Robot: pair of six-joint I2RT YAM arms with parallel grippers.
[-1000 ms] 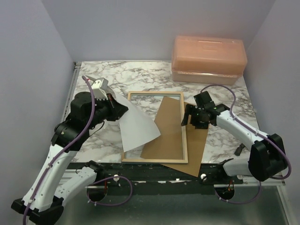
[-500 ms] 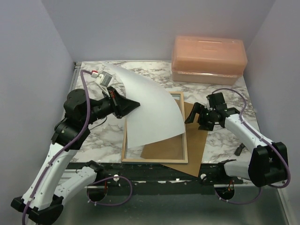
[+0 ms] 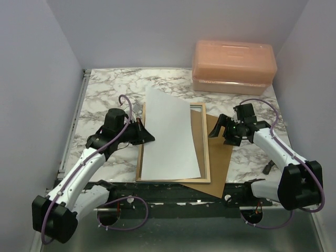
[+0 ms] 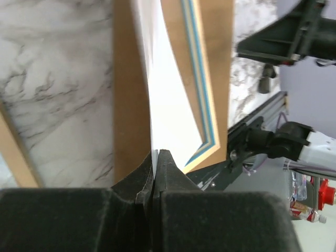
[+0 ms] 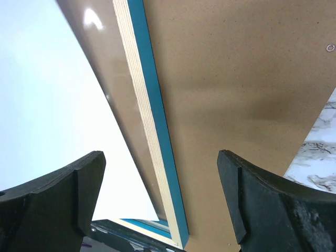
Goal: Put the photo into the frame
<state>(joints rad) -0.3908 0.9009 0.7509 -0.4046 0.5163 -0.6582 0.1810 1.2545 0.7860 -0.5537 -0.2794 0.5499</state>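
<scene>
A white-and-grey marbled table (image 3: 105, 86) carried a peach plastic box (image 3: 233, 65) at its far right corner, a brown backing sheet (image 3: 218, 163), and the frame (image 3: 207, 152) overlapping that sheet.

Left arm (image 3: 79, 173) reaching low and forward from its base, left pincer (image 3: 148, 138) pointing right, fingers pinched tight on the edge of the photo (image 3: 170, 136), right arm (image 3: 275, 147) bent inward, right pincer (image 3: 215, 130) facing left, jaws spread wide, gripping nothing
</scene>
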